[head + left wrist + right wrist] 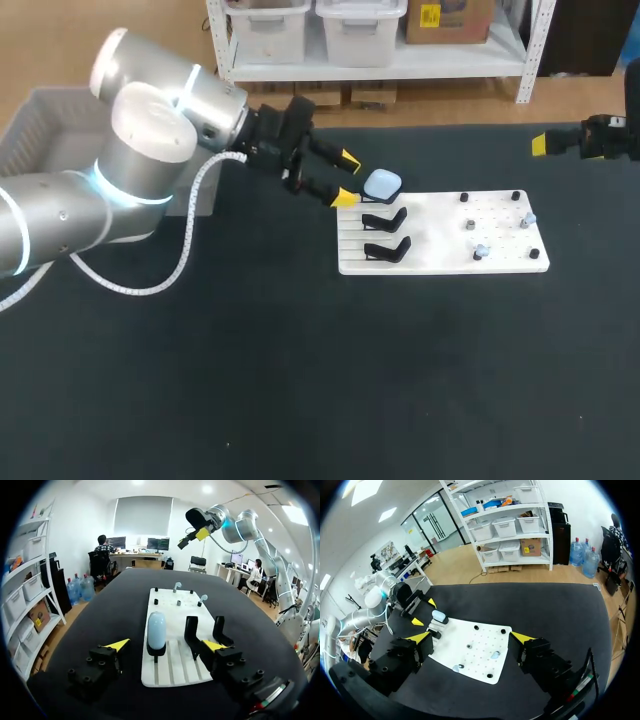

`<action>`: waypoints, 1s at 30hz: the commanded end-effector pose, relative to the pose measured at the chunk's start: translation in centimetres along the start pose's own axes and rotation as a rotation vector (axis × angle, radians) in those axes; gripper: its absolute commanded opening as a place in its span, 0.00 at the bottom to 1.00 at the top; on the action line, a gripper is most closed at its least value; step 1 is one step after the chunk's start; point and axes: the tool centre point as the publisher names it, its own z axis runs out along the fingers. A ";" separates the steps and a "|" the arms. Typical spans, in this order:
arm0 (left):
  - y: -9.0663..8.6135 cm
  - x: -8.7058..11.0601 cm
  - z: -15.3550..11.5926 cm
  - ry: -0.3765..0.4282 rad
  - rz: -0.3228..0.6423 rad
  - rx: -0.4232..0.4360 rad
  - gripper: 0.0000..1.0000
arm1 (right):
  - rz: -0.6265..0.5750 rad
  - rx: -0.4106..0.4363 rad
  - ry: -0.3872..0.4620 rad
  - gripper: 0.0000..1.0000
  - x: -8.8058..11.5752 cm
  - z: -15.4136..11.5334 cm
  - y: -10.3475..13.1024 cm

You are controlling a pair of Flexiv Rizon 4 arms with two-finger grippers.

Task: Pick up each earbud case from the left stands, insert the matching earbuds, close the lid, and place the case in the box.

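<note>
A pale blue earbud case (382,184) sits closed on the rearmost of three black stands at the left end of the white board (445,262). The other two stands (386,218) are empty. My left gripper (346,177) is open just left of the case. In the left wrist view the case (156,630) stands a little ahead of the gripper (167,645), between the lines of its fingers and untouched. Two small pale earbuds (527,217) rest on pegs at the board's right end. My right gripper (470,637) hangs open high above the table's far right.
A grey box (40,130) stands at the far left behind my left arm. Black pegs (466,197) dot the board's right half. Dark bare tabletop surrounds the board in front and to the right.
</note>
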 end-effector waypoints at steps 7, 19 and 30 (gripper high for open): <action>0.7 0.3 0.8 -0.009 -0.008 0.035 0.79 | 0.000 0.001 0.001 1.00 0.0 0.0 0.0; 1.1 -0.2 1.6 -0.009 -0.003 0.050 0.69 | 0.000 0.001 0.001 1.00 0.0 0.0 0.0; 1.0 -0.3 2.1 -0.013 -0.003 0.058 0.67 | 0.000 0.001 0.001 1.00 0.0 0.0 0.0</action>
